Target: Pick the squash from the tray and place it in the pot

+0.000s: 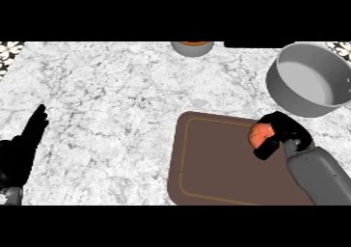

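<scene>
An orange squash sits over the right part of the brown tray. My right hand is curled round the squash from its right side and hides part of it. I cannot tell whether the squash rests on the tray or is lifted off it. The grey pot stands at the upper right, just beyond the tray's far right corner, its inside bare. At the lower left edge my left hand rests open with fingers pointing up, far from the tray.
A small grey bowl holding something orange stands at the counter's far edge, left of the pot. Marble counter spreads between my left hand and the tray.
</scene>
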